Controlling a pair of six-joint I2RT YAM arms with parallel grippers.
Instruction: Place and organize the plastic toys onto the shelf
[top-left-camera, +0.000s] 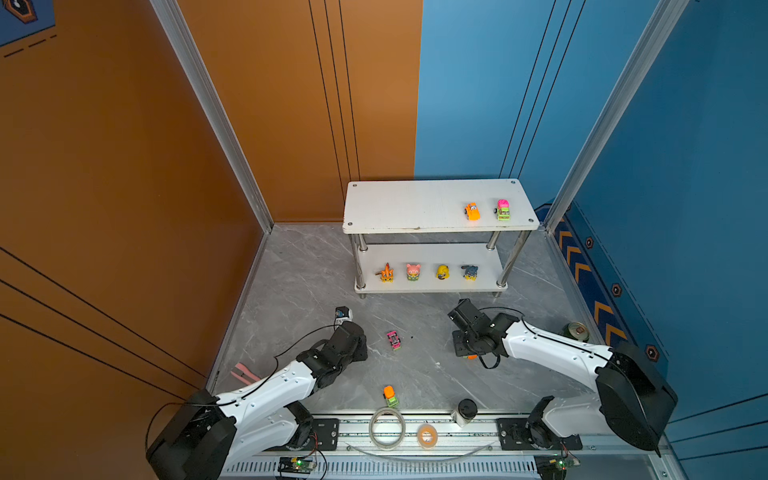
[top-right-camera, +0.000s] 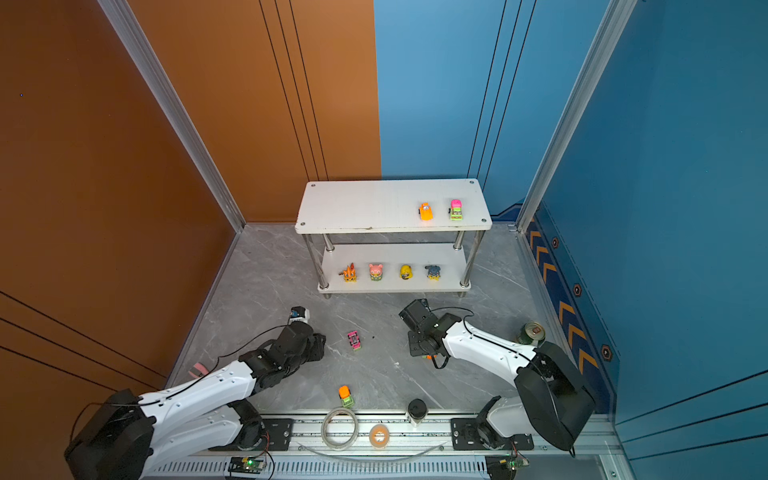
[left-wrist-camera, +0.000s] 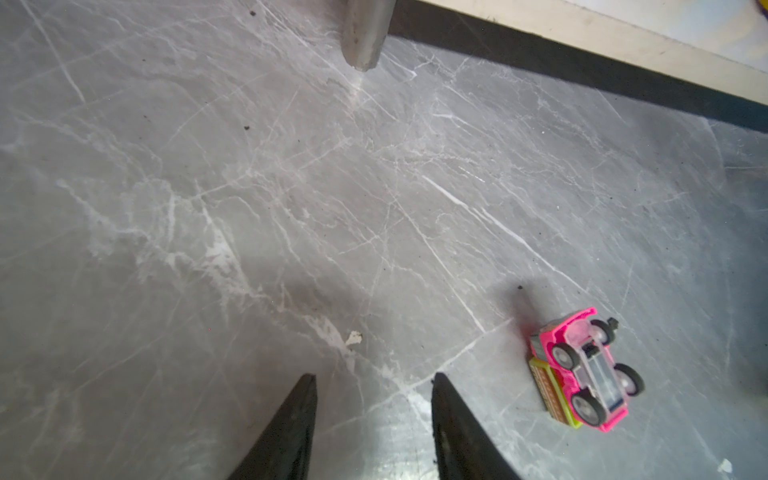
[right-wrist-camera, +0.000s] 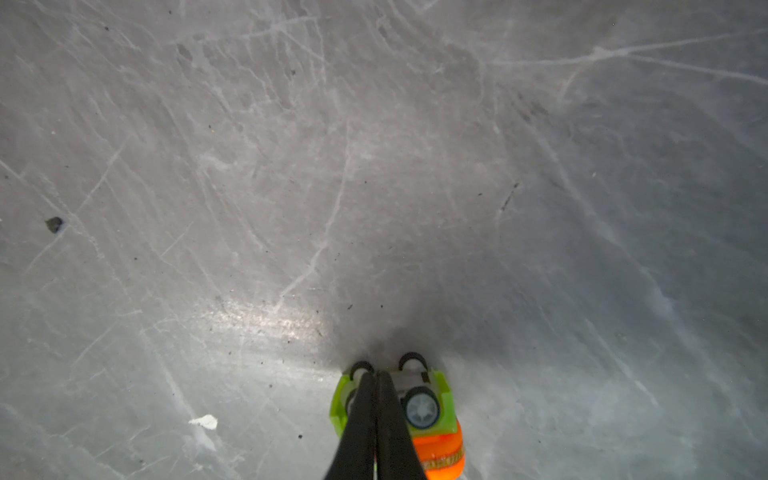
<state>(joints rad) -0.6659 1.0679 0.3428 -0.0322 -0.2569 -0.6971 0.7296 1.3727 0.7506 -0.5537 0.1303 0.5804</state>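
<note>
In both top views the shelf (top-left-camera: 415, 203) (top-right-camera: 365, 203) stands at the far side of the table (top-left-camera: 299, 282). Its upper board carries two cars, an orange car (top-left-camera: 472, 211) and just right of it a pink-roofed car (top-left-camera: 503, 209). Its lower board carries four figurines in a row: orange (top-left-camera: 386, 273), pink (top-left-camera: 413, 272), yellow (top-left-camera: 442, 272) and blue-grey (top-left-camera: 470, 272). Three more cars are on the table, making five. A pink car (top-left-camera: 394, 340) lies between the arms and an orange-roofed car (top-left-camera: 390, 396) sits near the front rail. The third shows only as an orange sliver (top-left-camera: 471, 356) under the right arm (top-left-camera: 540, 345). Two tape rolls (top-left-camera: 371, 428) lie on the rail, and one can (top-left-camera: 577, 331) stands at the right edge. Neither tool's fingers can be made out from above. The left wrist view supplies them: the left tool (left-wrist-camera: 374, 378) is parted, with only bare table between its fingers. The pink car (left-wrist-camera: 582, 370) lies on its side just beside it, wheels showing. The right wrist view reveals the hidden toy as a lime-and-orange car (right-wrist-camera: 436, 415), wheels showing. The right tool (right-wrist-camera: 376, 374) is closed tip to tip against that car's lime edge. Whether it pinches any part of the car I cannot tell.
</note>
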